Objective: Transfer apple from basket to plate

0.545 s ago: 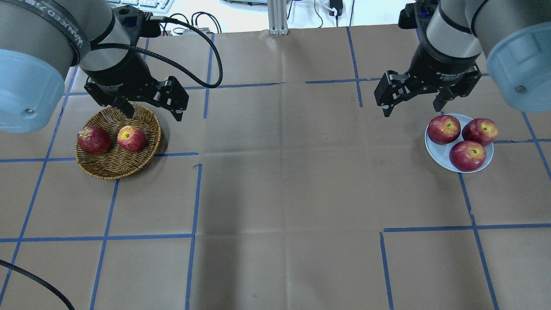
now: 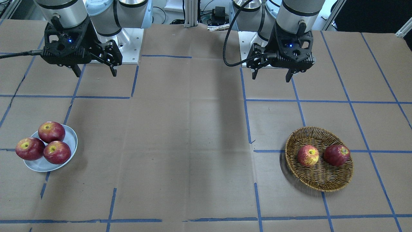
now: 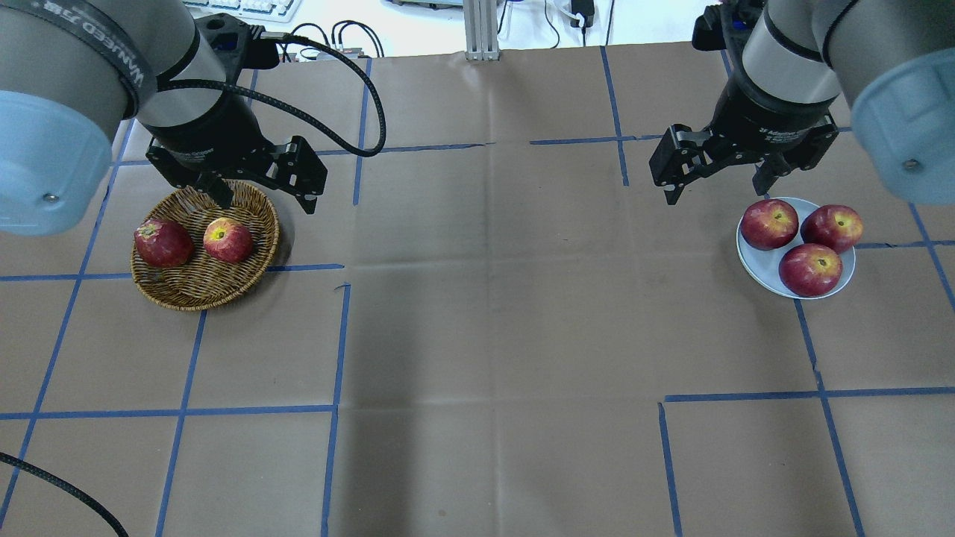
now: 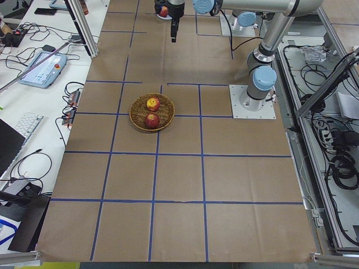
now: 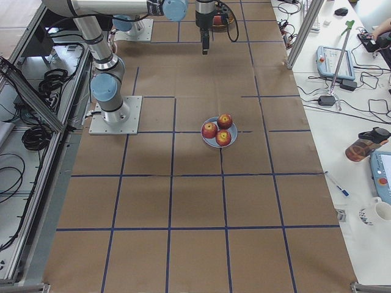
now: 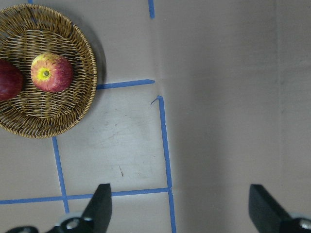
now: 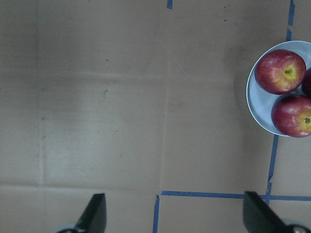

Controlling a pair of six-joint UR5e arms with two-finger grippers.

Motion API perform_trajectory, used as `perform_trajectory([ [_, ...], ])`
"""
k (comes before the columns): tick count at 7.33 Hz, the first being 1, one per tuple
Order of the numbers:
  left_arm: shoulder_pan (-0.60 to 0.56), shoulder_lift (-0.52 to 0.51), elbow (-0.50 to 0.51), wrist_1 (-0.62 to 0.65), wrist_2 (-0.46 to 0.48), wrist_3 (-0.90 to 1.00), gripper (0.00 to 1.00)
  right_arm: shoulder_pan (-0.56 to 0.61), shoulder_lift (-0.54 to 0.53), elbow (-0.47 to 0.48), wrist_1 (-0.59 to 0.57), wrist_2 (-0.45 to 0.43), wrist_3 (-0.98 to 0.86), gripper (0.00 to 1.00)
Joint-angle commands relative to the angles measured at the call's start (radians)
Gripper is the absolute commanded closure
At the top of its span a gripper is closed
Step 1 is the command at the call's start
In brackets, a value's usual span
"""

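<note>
**Left gripper** [image 3: 265,198]: raised above the paper-covered table [image 3: 485,313], fingers [image 6: 99,206] spread wide, holding nothing and touching nothing.

**Basket** [image 3: 186,300]: on the table below the left gripper and off to one side of it. In the left wrist view it lies at the upper left, clear of both fingers.

**Apple** [image 3: 227,240]: the lighter, yellow-streaked fruit, lying in the basket on the side nearer the left gripper, stem hollow up. It is well apart from the fingertips.

**Dark red apple** [image 3: 163,243]: just beside the apple in the basket, on the side farther from the left gripper.

**Right gripper** [image 3: 716,188]: also raised, likewise wide open and empty.

**Plate** [image 3: 753,265]: on the table below the right gripper and off to one side, at the right edge of the right wrist view, clear of the fingers. It carries three red apples [image 3: 810,269], crowded together.
</note>
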Motion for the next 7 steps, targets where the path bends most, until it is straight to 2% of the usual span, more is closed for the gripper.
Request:
perform_trajectory([
  [1,0.0,0.001,-0.004,0.004,0.0,0.001,0.01,-0.002,-0.001,-0.001,0.001,0.0,0.0,0.0],
  [7,-0.002,0.008,-0.005,-0.004,0.002,0.001,0.01,-0.002,0.0,-0.002,0.001,0.0,0.0,0.0],
])
